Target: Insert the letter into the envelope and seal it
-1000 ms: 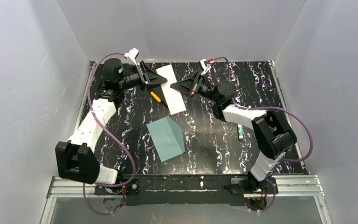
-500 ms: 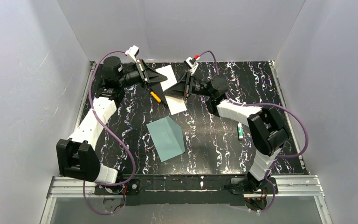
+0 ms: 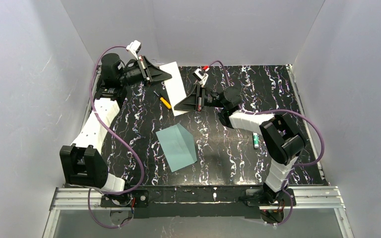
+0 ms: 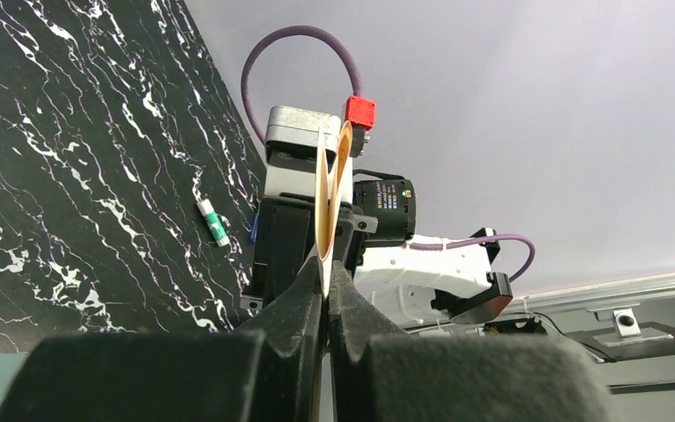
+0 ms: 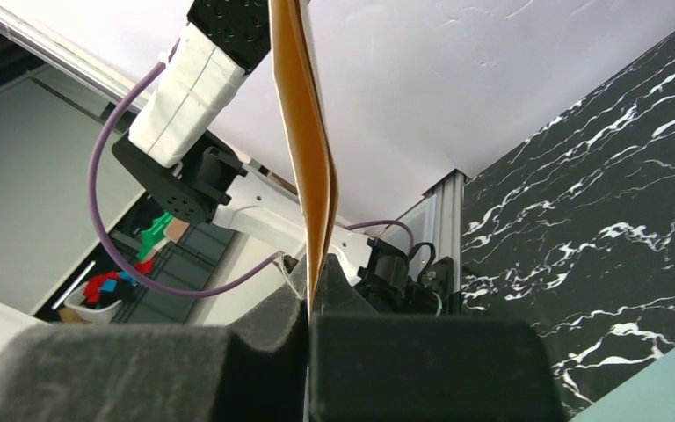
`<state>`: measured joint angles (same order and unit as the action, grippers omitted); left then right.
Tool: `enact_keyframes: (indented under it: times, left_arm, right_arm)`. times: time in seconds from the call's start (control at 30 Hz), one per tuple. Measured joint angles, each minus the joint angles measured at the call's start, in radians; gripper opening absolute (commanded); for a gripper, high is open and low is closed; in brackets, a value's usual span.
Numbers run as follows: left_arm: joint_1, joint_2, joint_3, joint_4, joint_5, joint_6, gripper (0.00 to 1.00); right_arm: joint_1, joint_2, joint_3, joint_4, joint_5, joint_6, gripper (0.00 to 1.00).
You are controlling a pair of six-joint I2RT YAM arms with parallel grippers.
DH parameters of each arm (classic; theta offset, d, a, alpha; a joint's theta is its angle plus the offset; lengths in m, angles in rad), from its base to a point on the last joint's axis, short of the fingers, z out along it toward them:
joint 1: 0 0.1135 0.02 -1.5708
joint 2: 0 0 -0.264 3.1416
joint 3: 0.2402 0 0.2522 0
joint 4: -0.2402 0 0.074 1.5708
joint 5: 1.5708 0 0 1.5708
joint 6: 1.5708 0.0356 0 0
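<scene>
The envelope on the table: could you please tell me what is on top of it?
Nothing lies on the envelope; its top face is bare. The letter is held apart from it, pinched by the left tool and the right tool. The envelope's inside is hidden.

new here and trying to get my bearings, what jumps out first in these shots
The letter is held up off the table at the far side, pinched by the left gripper at one end and the right gripper at the other. The envelope lies flat mid-table, apart from both. An orange screwdriver lies beside the letter.
</scene>
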<state>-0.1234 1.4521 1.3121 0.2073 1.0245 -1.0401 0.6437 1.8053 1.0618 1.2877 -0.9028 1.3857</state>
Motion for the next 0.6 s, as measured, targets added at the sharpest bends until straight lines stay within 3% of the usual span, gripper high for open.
enact_keyframes:
  times: [0.1,0.13,0.17,0.2,0.27,0.6]
  left_arm:
    - [0.002,0.001,0.0,0.002,0.005,0.001,0.0]
    - [0.002,0.001,0.0,0.002,0.006,0.001,0.0]
    - [0.002,0.002,0.0,0.002,0.008,0.002,0.0]
    - [0.002,0.004,0.001,0.003,0.01,0.004,0.0]
    - [0.002,0.01,0.003,0.003,0.016,0.008,0.0]
    - [0.002,0.016,-0.021,0.002,0.051,0.035,0.0]
  right_arm:
    - [0.0,0.0,0.0,0.003,0.0,0.001,0.01]
    - [0.0,0.0,0.0,0.002,-0.001,0.0,0.09]
    - [0.0,0.0,0.0,0.002,-0.002,-0.003,0.26]
    - [0.0,0.0,0.0,-0.002,-0.002,-0.006,0.37]
    - [-0.001,-0.001,0.0,-0.015,0.003,-0.017,0.47]
    - [-0.049,-0.05,0.016,-0.072,0.098,-0.058,0.43]
